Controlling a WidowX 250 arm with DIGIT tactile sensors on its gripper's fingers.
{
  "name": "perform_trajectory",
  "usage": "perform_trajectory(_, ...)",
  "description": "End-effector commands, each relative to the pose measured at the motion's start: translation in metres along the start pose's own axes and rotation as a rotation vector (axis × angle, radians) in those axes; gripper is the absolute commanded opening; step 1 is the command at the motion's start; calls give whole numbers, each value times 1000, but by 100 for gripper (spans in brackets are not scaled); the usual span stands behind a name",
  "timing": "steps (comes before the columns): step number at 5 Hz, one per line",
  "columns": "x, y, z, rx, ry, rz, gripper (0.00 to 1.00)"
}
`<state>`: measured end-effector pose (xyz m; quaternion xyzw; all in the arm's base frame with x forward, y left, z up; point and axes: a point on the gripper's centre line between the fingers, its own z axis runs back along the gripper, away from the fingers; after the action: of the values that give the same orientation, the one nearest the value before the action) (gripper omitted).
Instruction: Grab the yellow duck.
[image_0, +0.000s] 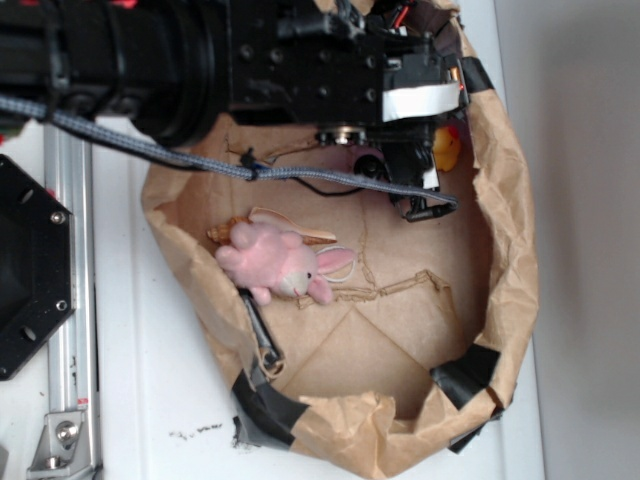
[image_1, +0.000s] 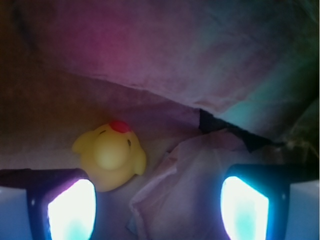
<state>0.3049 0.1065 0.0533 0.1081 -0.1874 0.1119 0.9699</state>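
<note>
The yellow duck (image_1: 111, 156) is small and glossy with a red beak; it lies on the paper floor just beyond my left finger. In the exterior view the yellow duck (image_0: 447, 149) peeks out at the far right wall of the brown paper bag, mostly hidden behind my arm. My gripper (image_1: 157, 210) is open, its two bright pads wide apart, with only crumpled paper between them. The gripper (image_0: 425, 195) hangs low inside the bag, right beside the duck and not touching it.
A pink plush bunny (image_0: 278, 262) lies on the left side of the brown paper bag (image_0: 510, 290). A dark tool (image_0: 262, 335) rests near the front left wall. The crumpled bag wall (image_1: 165, 55) rises close behind the duck.
</note>
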Motion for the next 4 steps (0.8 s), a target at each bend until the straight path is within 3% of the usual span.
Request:
perform_trajectory(1, 14, 12, 3, 52, -68, 21, 100)
perform_trajectory(4, 20, 14, -3, 75, -69, 34, 100)
